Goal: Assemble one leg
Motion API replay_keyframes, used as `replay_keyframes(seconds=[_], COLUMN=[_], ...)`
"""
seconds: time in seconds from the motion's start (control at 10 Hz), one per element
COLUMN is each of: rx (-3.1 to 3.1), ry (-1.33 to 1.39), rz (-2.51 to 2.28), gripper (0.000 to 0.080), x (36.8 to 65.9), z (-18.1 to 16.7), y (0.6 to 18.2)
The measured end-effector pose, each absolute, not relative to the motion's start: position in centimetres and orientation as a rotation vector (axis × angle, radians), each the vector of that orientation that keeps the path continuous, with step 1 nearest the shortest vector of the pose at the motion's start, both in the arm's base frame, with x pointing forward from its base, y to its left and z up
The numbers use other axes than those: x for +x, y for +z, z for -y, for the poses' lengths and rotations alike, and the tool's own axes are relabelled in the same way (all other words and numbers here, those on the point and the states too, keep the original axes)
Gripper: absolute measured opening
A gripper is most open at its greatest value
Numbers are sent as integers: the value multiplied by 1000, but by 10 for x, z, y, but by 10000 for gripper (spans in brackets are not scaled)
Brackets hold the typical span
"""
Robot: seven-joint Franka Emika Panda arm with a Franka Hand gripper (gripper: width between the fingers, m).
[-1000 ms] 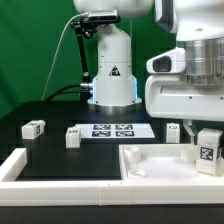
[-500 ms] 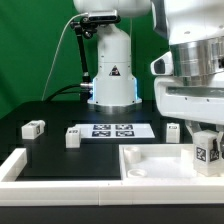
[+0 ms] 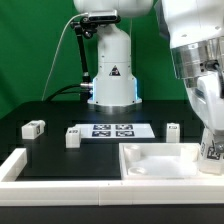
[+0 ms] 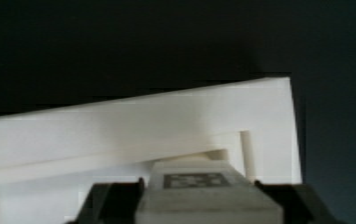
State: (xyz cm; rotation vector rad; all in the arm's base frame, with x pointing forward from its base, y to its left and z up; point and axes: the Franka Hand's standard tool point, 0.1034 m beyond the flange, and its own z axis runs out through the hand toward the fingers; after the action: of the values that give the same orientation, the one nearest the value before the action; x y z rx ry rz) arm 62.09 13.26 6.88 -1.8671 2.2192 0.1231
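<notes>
Gripping the leg [image 4: 196, 183] between its two dark fingers [image 4: 104, 203], the gripper [image 4: 193, 208] is clamped on the small white block. The block fills the gap between the fingers, which press on two opposite sides, and its black-and-white tag faces the wrist camera. Beyond the leg in the wrist view lies the white panel [image 4: 157, 120], with one edge and a raised rim showing against the black table [image 4: 86, 50].

In the exterior view the arm comes down at the exterior view's right. The held leg is upright in the panel's corner on that side, inside the rim. Whether it touches the panel is hard to tell, since the frame edge cuts the spot.

Three other pegs stand loose on the table: one [image 3: 33, 128] far toward the exterior view's left, one [image 3: 72, 137] just beside the marker board [image 3: 112, 129], and one [image 3: 172, 131] behind the panel. All three are well apart from the gripper.
</notes>
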Motion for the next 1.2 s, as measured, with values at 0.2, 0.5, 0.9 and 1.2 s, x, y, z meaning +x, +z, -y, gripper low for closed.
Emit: replay_keyframes(seconds=[0.2, 0.5, 0.9, 1.2], rx=[-1779, -1786, -2261, -2617], ry=[188, 187, 203, 113], rz=[-2282, -2270, -1830, -1354], gripper=[294, 502, 647, 649], x=[623, 625, 627, 629], z=[-129, -131, -131, -125], y=[69, 69, 77, 80])
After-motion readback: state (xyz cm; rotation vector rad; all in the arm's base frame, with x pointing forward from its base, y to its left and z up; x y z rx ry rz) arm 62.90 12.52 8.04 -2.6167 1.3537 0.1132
